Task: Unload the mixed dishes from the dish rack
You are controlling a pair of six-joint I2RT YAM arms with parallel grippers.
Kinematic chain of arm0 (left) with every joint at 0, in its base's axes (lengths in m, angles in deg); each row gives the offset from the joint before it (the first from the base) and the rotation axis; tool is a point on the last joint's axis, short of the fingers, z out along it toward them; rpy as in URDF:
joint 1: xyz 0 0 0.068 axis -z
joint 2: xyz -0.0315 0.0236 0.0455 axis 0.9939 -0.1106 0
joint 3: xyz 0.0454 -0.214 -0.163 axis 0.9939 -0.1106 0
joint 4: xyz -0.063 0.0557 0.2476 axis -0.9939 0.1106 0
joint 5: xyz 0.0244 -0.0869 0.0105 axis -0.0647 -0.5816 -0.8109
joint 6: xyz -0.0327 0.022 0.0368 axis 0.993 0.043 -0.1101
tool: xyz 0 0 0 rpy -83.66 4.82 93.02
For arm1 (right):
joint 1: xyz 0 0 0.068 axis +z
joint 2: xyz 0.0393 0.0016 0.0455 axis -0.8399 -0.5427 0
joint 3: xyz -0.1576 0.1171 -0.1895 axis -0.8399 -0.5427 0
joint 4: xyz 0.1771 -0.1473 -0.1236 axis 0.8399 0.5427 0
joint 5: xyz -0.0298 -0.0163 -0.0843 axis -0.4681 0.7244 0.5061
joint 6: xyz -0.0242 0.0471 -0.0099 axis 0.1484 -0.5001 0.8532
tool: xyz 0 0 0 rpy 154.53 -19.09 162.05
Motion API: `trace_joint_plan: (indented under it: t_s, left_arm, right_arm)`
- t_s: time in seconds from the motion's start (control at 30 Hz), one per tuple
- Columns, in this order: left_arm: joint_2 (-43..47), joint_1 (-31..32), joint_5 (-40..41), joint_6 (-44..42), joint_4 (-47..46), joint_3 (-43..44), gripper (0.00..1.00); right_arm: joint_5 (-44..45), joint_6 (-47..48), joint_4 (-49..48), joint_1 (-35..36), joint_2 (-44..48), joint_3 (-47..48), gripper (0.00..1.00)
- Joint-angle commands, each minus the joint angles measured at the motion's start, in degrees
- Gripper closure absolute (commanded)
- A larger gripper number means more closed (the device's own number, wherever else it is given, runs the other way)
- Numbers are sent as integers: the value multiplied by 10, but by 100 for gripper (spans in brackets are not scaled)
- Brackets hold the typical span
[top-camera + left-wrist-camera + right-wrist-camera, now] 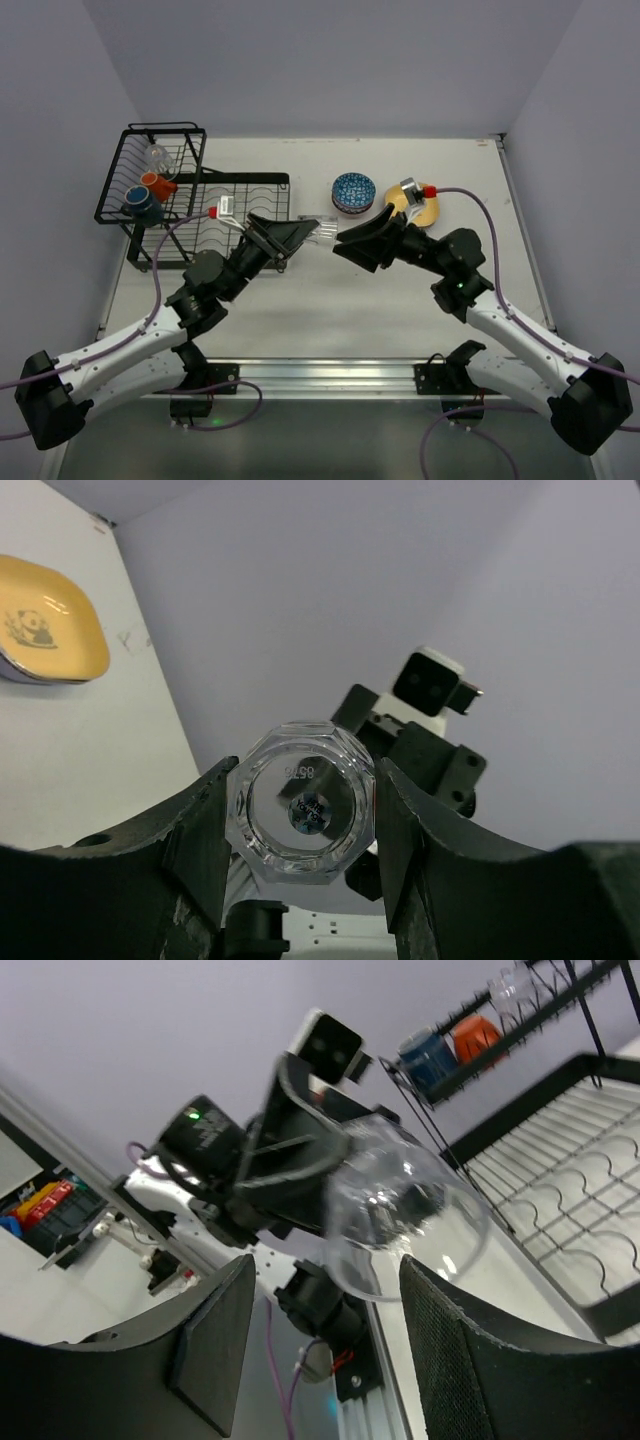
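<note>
A clear glass (pixel 322 230) hangs on its side in mid-air between the two arms, with my left gripper (pixel 300 232) shut on its faceted base (pixel 305 800). My right gripper (pixel 345 243) faces it from the right. Its jaws stand apart around the glass's mouth (pixel 400 1210), and a gap shows beside the left pad (pixel 215 1345). The black dish rack (pixel 240 215) stands at the back left. Its raised basket holds an orange mug (pixel 158 185), a dark blue mug (pixel 140 203) and another clear glass (pixel 157 156).
A blue-white patterned bowl (pixel 353 191) sits on the table behind the grippers. A yellow plate (pixel 418 208) with a panda print (pixel 50 620) lies to its right, partly under the right wrist. The rack's flat slotted tray (pixel 560 1200) has no dishes in it.
</note>
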State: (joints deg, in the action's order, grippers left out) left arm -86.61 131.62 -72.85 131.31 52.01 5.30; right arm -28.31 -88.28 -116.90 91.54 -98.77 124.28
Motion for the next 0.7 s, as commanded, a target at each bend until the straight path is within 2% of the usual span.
trace_joint_plan:
  t_s: [0.0,0.13,0.37,0.53,0.6,0.63,0.67]
  left_arm:
    - [17,15,63,37,-101,-21,100]
    - [29,24,75,36,-111,-32,100]
    - [0,43,67,60,-128,-41,100]
    - [0,57,71,63,-134,-44,100]
    - [7,60,75,63,-133,-48,100]
    - [10,60,77,62,-131,-49,100]
    - [13,60,77,59,-129,-51,100]
  right_arm:
    - [37,34,11,19,3,6,39]
    - [38,43,11,32,-4,5,40]
    - [23,85,-1,77,-52,40,55]
    - [33,99,-14,80,-58,42,59]
    - [40,114,-5,80,-52,43,71]
    - [42,120,-3,80,-49,43,94]
    - [47,129,6,80,-41,42,100]
